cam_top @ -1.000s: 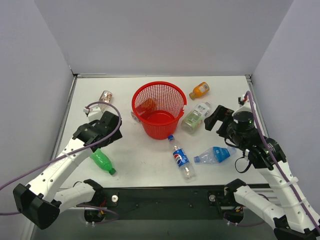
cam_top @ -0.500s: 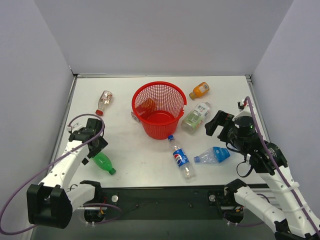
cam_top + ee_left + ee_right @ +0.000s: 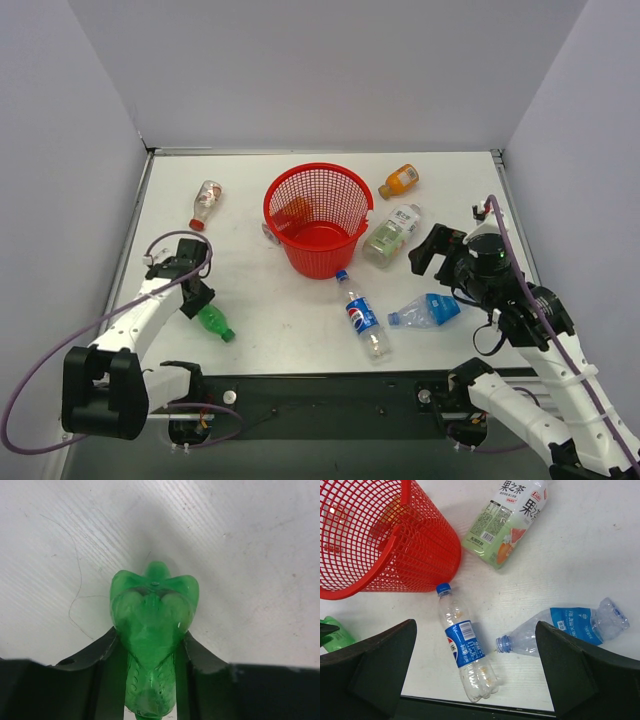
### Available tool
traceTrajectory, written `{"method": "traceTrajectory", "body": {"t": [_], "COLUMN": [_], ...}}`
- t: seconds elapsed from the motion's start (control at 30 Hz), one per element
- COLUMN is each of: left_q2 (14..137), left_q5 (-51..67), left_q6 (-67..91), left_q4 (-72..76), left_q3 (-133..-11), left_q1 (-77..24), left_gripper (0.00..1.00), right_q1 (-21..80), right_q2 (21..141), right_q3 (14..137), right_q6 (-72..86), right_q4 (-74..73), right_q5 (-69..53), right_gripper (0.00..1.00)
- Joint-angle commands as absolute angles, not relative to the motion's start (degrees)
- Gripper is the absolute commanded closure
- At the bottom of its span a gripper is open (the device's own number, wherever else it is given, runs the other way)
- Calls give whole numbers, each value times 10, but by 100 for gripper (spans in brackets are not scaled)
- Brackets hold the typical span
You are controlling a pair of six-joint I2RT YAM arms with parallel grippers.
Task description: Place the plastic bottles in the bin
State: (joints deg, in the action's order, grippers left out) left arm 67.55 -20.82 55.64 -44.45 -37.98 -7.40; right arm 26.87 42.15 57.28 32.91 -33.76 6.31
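Note:
My left gripper (image 3: 192, 297) is down at the table's near left, shut on the green bottle (image 3: 213, 322). The left wrist view shows that green bottle (image 3: 152, 612) pinched between both fingers of the left gripper (image 3: 150, 637). My right gripper (image 3: 432, 250) hovers open over the right side. Below the right gripper (image 3: 475, 647) lie the Pepsi bottle (image 3: 465, 647) and the crushed blue-labelled bottle (image 3: 570, 627), neither touched. The pale green bottle (image 3: 388, 236) lies right of the red bin (image 3: 318, 167). The orange bottle (image 3: 398, 181) and the red-capped clear bottle (image 3: 206, 203) lie further back.
The Pepsi bottle (image 3: 362, 318) and the crushed bottle (image 3: 428, 310) lie in front of the bin, whose mesh wall (image 3: 395, 545) fills the upper left of the right wrist view. Grey walls enclose the table on three sides. A purple cable (image 3: 60, 350) loops off the left arm.
The left arm pulled back to the near left, came down over the green bottle and shut on it. The right arm drifted slightly nearer and stayed open.

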Motion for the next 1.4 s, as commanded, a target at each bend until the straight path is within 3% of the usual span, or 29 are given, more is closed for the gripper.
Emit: {"method": "traceTrajectory", "body": {"t": [0.0, 0.07, 0.2, 0.4, 0.57, 0.6, 0.8, 0.9, 0.93, 1.07, 1.37], "left_q2": [621, 597, 588, 649, 723, 736, 844, 879, 888, 888, 849], "left_q5": [-201, -188, -178, -194, -211, -219, -220, -221, -228, -225, -224], "left_q6": [507, 466, 409, 350, 287, 273, 203, 183, 178, 177, 144], "left_q4": [-417, -417, -430, -372, -213, -190, -89, -81, -81, -71, -97], "left_q3": [-425, -471, -600, -824, -875, -877, -897, -911, -912, -904, -914], "left_q1": [-72, -73, -101, -242, -354, -366, -402, -414, -416, -417, -416], "left_gripper": [76, 82, 84, 83, 78, 74, 70, 57, 44, 23, 12], "right_q1": [267, 266, 267, 267, 265, 266, 265, 266, 265, 266, 266], "right_q2": [416, 417, 430, 446, 445, 440, 407, 391, 389, 376, 396], "right_q3": [570, 571, 584, 596, 594, 593, 596, 596, 596, 591, 584], "right_q6": [321, 321, 323, 329, 343, 345, 350, 346, 345, 345, 330], "right_q4": [-345, -345, -344, -345, -347, -349, -376, -393, -401, -415, -414], "right_q5": [61, 59, 48, 37, 14, 13, 22, 26, 27, 28, 4], "right_gripper": [0, 0, 0, 0, 1, 1, 1, 1, 1, 1, 0]}}
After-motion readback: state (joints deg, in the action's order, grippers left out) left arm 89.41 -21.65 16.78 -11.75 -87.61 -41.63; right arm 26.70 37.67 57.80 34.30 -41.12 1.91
